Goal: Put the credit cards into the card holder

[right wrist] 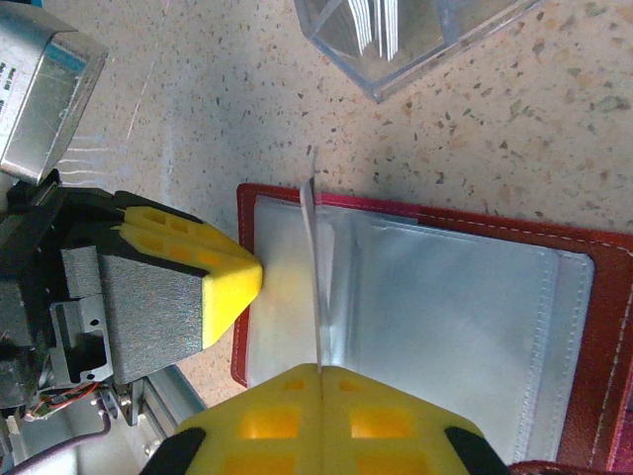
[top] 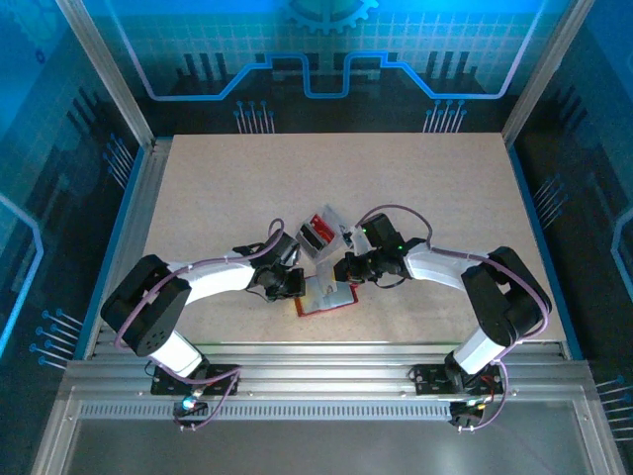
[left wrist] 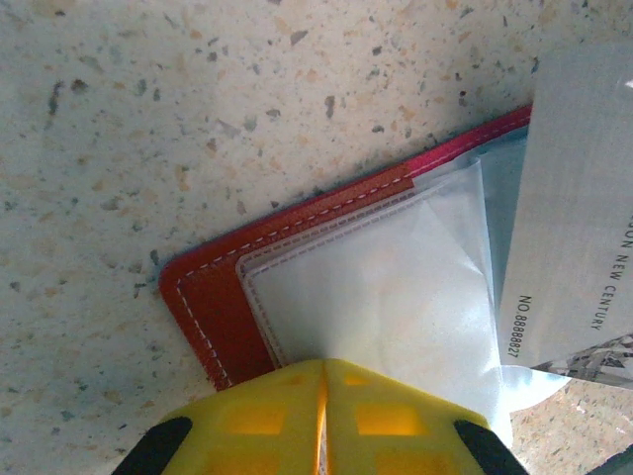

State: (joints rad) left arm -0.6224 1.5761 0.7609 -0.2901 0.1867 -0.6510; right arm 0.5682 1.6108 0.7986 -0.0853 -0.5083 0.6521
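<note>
I'm at the slotting step: the credit card [right wrist: 316,267] has to go into a clear sleeve of the card holder [right wrist: 613,297], which lies open on the counter [top: 445,198] at lower centre of the overhead view, between the two arms. To do it well I'd line the card's leading edge up with the sleeve mouth first, lay it flatter than it is now, then slide it in slowly along the sleeve. I'd only release once most of the card is inside. I judge the main risk is the edge catching on the plastic lip and buckling the sleeve

The right end effector [right wrist: 321,396] has its yellow pads pressed together on the card, which stands on edge over the left part of the holder. The left end effector [left wrist: 324,386] is also pressed together. It sits at the holder's corner and looks to be nipping the milky sleeve, though I can't rule out plain downward pressure. A clear box [right wrist: 415,59] with more cards sits at the upper right of the right wrist view
</note>
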